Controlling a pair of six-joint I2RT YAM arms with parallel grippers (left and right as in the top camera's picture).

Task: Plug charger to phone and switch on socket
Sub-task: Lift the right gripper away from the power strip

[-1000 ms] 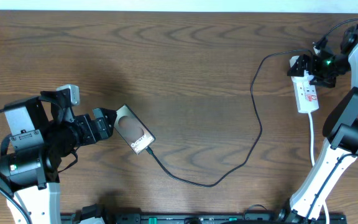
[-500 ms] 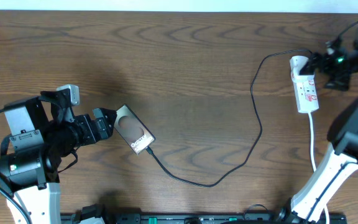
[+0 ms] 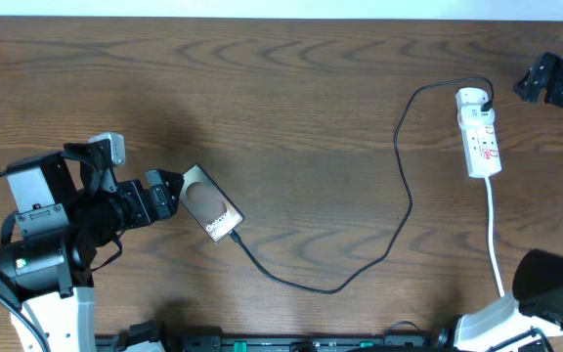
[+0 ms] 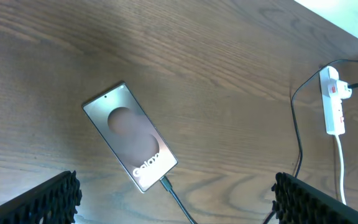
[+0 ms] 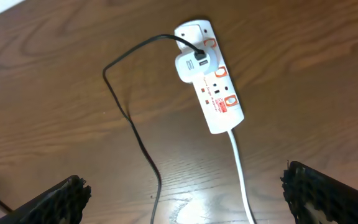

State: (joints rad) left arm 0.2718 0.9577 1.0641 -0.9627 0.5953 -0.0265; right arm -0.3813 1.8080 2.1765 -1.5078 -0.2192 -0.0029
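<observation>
One phone (image 3: 211,204) below left end effector (image 3: 171,193)

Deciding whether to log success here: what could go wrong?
1. The charger lies in a loose loop between phone and socket. An arm crossing it could snag it and pull the plug out.
2. The left end effector sits open well above the phone, so a careless descent might nudge it.
3. The switch state is too small to read, so the socket may not be on.
</observation>
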